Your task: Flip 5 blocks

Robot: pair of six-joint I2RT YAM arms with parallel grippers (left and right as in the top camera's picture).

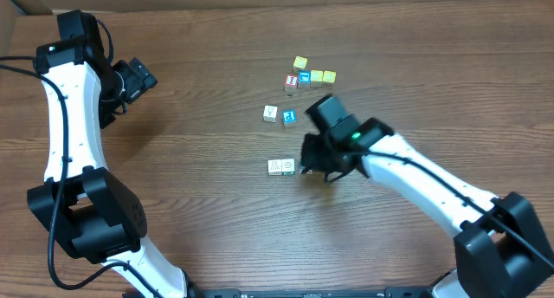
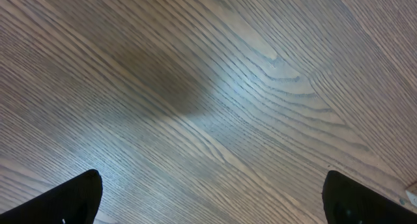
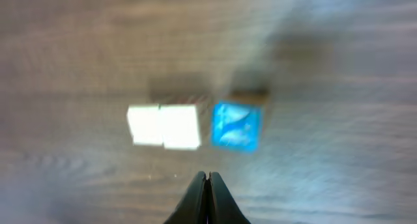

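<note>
The right gripper [image 3: 207, 177], fingers shut and empty, points at the wooden blocks [image 3: 163, 126], likely light, rigid, skid-prone, best tipped at an edge; the left gripper [image 2: 208, 199] gapes wide.

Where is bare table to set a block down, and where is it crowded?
Free: the wood between the left gripper and the white pair of blocks, and the table between that pair and the arm bases. Crowded: the five-cube cluster, the white-and-blue pair near it, and around the right gripper.

blurred white blocks [image 3: 163, 126] and blue block [image 3: 236, 126], prints unreadable, left fingertips [image 2: 71, 199] cut off
</note>
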